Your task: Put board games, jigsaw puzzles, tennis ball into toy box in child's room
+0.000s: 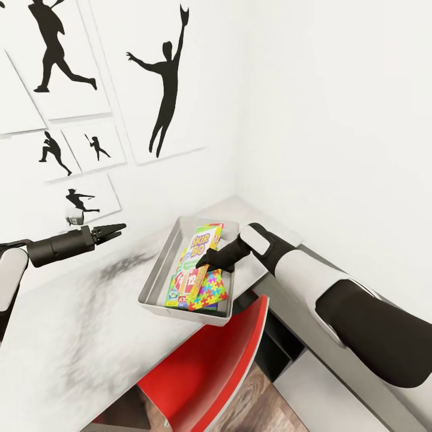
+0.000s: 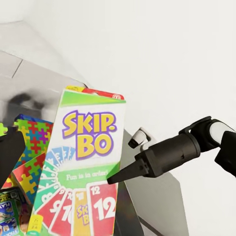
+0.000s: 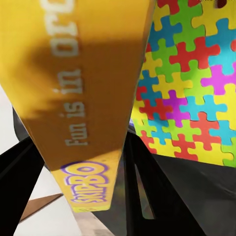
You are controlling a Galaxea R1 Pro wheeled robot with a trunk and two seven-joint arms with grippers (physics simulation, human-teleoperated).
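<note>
Right gripper (image 1: 201,262) clamping Skip-Bo box (image 1: 201,252), over toy box (image 1: 157,273)

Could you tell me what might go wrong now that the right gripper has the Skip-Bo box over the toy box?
The Skip-Bo box is held by its edge in the right gripper and stands tilted above the toy box. If released like this, it may end up propped on the jigsaw puzzle rather than flat. The puzzle lies near the toy box's front rim, beside the red chair, so a push downward might nudge it over.
</note>
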